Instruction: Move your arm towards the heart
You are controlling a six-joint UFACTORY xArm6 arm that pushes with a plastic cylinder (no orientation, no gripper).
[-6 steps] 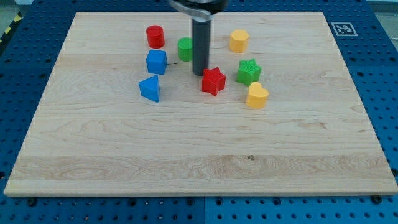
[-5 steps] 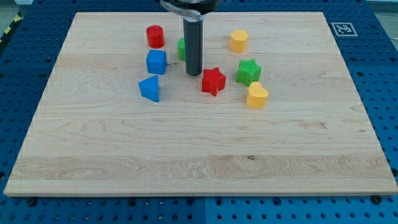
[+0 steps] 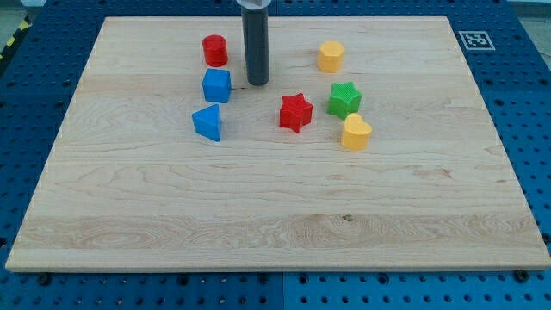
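Note:
The yellow heart [image 3: 355,133] lies right of the board's middle, just below the green star [image 3: 344,99]. The red star [image 3: 295,112] is to the heart's left. My tip [image 3: 257,83] stands on the board near the view's top, just right of the blue cube [image 3: 217,85] and up-left of the red star. It is far to the heart's left and above it. The rod hides a green block that sat behind it.
A red cylinder [image 3: 215,50] is at the top left of the group. A blue triangular block [image 3: 207,122] lies below the blue cube. A yellow hexagonal block [image 3: 330,56] sits at the top right. The wooden board [image 3: 275,215] rests on a blue pegboard table.
My tip has moved up and to the view's left, away from the red star and farther from the heart. It now covers the green block. The other blocks have not moved.

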